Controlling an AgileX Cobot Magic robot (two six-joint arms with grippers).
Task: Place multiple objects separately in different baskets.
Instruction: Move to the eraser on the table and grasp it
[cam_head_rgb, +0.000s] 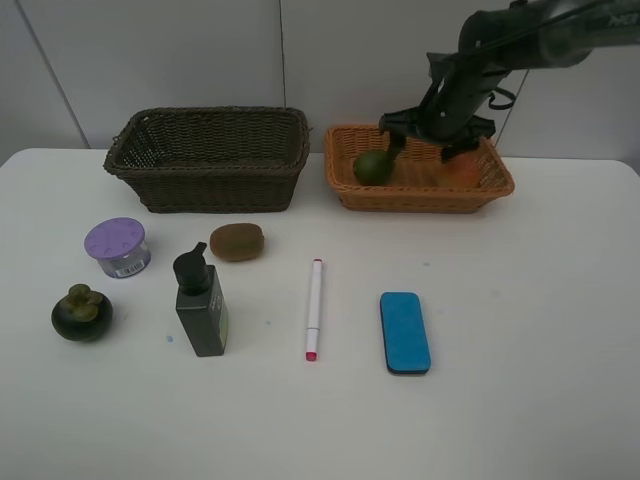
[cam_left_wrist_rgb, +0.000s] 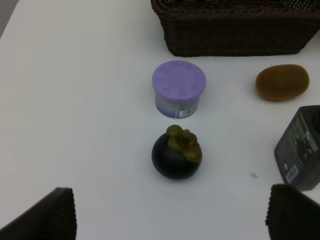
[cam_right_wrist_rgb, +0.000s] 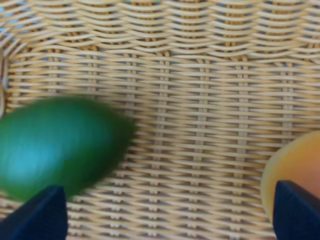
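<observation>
Green fruit: round, dark green, seen lying in the orange-tan basket.
Right gripper: spread wide, nothing gripped.
Left gripper: likewise held released.

Woven floor of orange-tan basket fills view. Green fruit (blurred) & orange-red fruit lie well apart. End effector fingertips spread wide, empty.

Dark grey jointed right arm enters the overhead view at 2 o'clock, sloping down toward 1. Black two-fingered right gripper points downward, jaws spread wide. Black ribbed-padded left gripper, seen by wrist camera only, has its jaws likewise wide apart.
</observation>
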